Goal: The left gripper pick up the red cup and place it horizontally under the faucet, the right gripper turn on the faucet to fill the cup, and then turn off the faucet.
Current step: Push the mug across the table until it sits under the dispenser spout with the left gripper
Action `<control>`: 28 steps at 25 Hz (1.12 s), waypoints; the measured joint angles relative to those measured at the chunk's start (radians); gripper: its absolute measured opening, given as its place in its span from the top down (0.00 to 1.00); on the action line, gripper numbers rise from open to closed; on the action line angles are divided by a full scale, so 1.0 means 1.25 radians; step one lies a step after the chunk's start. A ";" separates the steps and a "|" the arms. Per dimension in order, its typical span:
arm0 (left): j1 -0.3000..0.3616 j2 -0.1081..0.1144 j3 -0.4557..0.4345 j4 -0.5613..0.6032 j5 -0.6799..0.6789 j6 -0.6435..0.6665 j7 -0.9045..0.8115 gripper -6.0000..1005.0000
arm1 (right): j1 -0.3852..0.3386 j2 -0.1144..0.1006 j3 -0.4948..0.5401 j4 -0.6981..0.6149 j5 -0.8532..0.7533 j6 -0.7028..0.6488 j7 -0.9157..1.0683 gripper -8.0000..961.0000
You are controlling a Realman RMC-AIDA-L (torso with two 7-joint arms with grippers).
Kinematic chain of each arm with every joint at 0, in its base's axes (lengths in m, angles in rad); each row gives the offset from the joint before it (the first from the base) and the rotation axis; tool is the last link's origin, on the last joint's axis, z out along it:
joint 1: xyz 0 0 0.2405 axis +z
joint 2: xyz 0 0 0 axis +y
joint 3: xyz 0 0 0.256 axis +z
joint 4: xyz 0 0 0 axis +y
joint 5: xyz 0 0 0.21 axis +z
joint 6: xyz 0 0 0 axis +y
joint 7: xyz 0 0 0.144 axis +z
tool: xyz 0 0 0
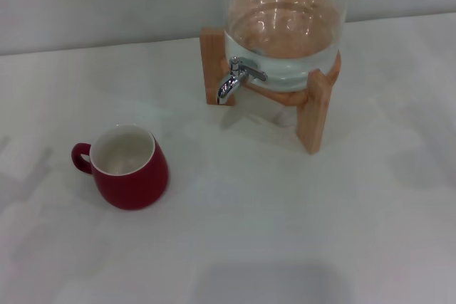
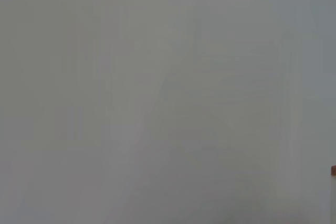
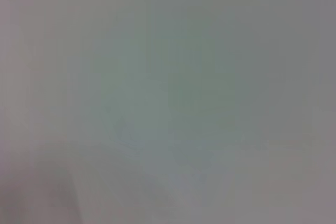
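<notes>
The red cup [image 1: 130,169] stands upright on the white table at the left, its white inside showing and its small loop handle pointing left. The chrome faucet [image 1: 234,80] projects from the glass water jar [image 1: 285,26] on the wooden stand [image 1: 315,108] at the back centre-right; its spout points down and nothing is under it. The jar holds water in its lower part. Neither gripper shows in any view. Both wrist views show only blank pale surface, with a tiny red sliver [image 2: 333,170] at one edge of the left wrist view.
The white table [image 1: 271,226] stretches around the cup and the stand. A pale wall runs along the back edge. Faint shadows lie on the table at the far left and at the front centre.
</notes>
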 joint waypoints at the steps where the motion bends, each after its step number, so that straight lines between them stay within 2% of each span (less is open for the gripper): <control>1: -0.002 0.001 0.000 -0.003 0.000 0.001 -0.001 0.12 | 0.000 0.000 0.000 0.000 0.000 0.000 -0.002 0.25; 28: -0.005 0.002 0.000 -0.005 -0.001 0.008 -0.038 0.12 | -0.007 0.001 0.010 -0.010 0.001 0.004 -0.007 0.25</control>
